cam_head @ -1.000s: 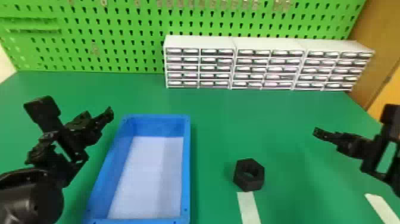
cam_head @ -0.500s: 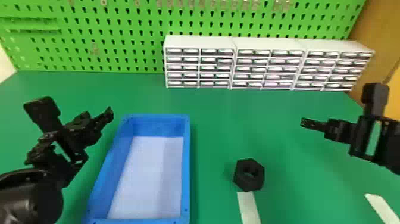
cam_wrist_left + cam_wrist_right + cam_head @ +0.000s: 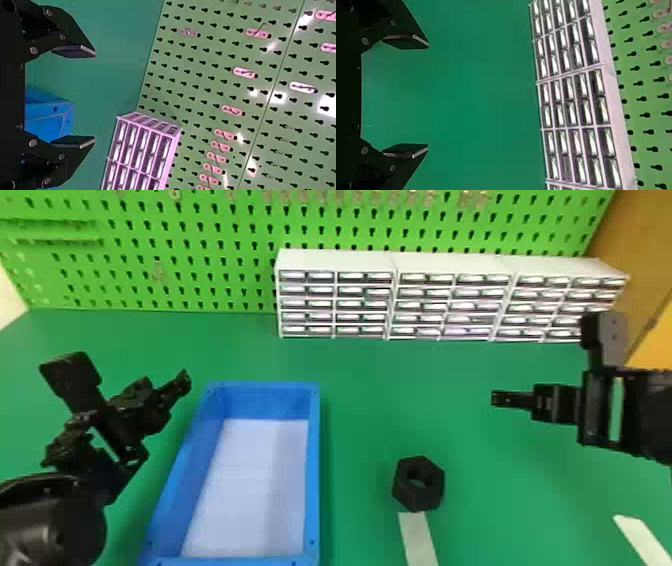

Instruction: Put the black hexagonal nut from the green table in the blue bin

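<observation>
With right tool spread and empty, the nearer of the two, must steer leftward and backward to reach black hexagonal nut on green surface, right of blue bin.

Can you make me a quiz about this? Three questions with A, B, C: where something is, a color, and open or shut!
1. Where is the nut?
A) on the pegboard
B) on the table, right of the bin
C) on the drawers

2. What color is the bin?
A) blue
B) red
C) yellow

3. How is the right tool?
A) shut
B) holding the nut
C) open

1: B, it sits on the green tabletop.
2: A, its walls are blue.
3: C, its fingers stand apart.
</observation>
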Action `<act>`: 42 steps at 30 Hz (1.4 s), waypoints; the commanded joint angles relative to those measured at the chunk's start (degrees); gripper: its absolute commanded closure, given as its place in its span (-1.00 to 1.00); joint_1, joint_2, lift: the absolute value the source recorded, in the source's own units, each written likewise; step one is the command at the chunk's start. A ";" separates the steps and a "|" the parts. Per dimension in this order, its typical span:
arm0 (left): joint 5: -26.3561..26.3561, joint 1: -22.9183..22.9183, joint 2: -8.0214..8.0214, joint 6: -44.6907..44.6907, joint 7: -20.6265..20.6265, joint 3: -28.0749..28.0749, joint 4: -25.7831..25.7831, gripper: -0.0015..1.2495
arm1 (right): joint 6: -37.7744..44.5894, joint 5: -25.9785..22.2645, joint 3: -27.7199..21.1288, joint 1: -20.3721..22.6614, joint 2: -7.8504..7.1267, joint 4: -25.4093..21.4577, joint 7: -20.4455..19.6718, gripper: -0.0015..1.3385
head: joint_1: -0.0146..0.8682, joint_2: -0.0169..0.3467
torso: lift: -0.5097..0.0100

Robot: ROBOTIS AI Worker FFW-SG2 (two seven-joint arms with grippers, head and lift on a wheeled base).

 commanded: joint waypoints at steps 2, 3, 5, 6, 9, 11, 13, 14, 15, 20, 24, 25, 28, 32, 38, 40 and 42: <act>0.00 -0.10 0.00 -0.02 0.00 -0.11 0.05 -0.23 | 4.19 0.87 1.49 0.56 0.46 -2.02 0.00 -0.46 | 0.60 -0.86 | 0.59; 0.00 -0.10 0.00 0.07 0.00 -0.20 0.05 -0.23 | 4.81 1.05 1.76 0.65 0.64 -2.20 0.00 -0.46 | 0.60 -0.86 | 0.59; 0.00 -0.10 0.00 -0.02 0.00 -0.20 0.05 -0.23 | 5.60 1.22 2.37 1.00 1.08 -2.64 0.00 -0.46 | 0.60 -0.86 | 0.59; -0.09 -0.10 0.00 -0.02 0.00 -0.20 0.05 -0.23 | 5.95 1.22 2.55 1.09 1.25 -2.73 0.00 -0.46 | 0.60 -0.86 | 0.59; -0.09 -0.19 0.00 -0.02 0.00 -0.28 0.05 -0.23 | 7.01 1.22 2.81 1.71 2.13 -3.17 0.00 -0.46 | 0.60 -0.86 | 0.59; -0.09 -0.28 0.00 -0.02 0.00 -0.28 0.05 -0.23 | 7.80 1.22 2.99 2.15 2.57 -3.78 0.00 -0.46 | 0.60 -0.86 | 0.59; -0.09 -0.28 0.00 0.07 0.00 -0.28 0.05 -0.23 | 8.59 1.40 3.07 2.50 2.83 -4.31 0.00 -0.46 | 0.60 -0.86 | 0.59; -0.09 -0.28 0.00 0.07 0.00 -0.28 0.05 -0.23 | 8.94 1.49 3.16 2.67 2.83 -4.48 0.00 -0.46 | 0.60 -0.86 | 0.59; -0.09 -0.28 0.00 -0.02 0.00 -0.28 0.05 -0.23 | 9.29 1.58 3.07 2.76 2.83 -4.57 0.00 -0.46 | 0.60 -0.86 | 0.59; -0.09 -0.19 0.00 0.07 0.00 -0.46 0.05 -0.23 | 9.72 3.16 2.99 3.64 3.01 -5.98 0.00 -0.46 | 0.60 -0.86 | 0.59; -0.09 -0.19 0.00 -0.02 0.00 -0.37 0.05 -0.23 | 9.72 3.51 3.42 4.61 3.36 -6.59 0.00 -0.45 | 0.60 -0.86 | 0.59; -0.09 -0.19 0.00 -0.02 0.00 -0.37 0.05 -0.23 | 9.72 3.51 3.60 4.78 3.45 -6.59 0.00 -0.44 | 0.60 -0.86 | 0.59; -0.09 -0.19 0.00 0.07 0.00 -0.46 0.05 -0.23 | 9.72 3.68 4.66 5.13 3.62 -6.59 0.00 -0.44 | 0.60 -0.86 | 0.59; -0.09 -0.37 0.00 0.07 0.00 -0.55 0.05 -0.23 | 9.72 4.48 5.62 5.22 3.98 -6.59 0.00 -0.44 | 0.60 -0.86 | 0.59; -0.09 -0.54 0.00 -0.02 0.00 -0.64 0.05 -0.23 | 9.72 6.50 6.15 5.13 4.24 -6.51 0.00 -0.44 | 0.60 -0.86 | 0.59; -0.09 -0.54 0.00 -0.02 0.00 -0.72 0.05 -0.23 | 9.72 6.67 6.33 5.13 4.24 -6.51 0.00 -0.44 | 0.60 -0.86 | 0.59; -0.09 -0.45 0.00 -0.02 0.00 -0.72 0.05 -0.23 | 9.72 7.02 6.41 5.13 4.33 -6.33 0.00 -0.44 | 0.60 -0.86 | 0.59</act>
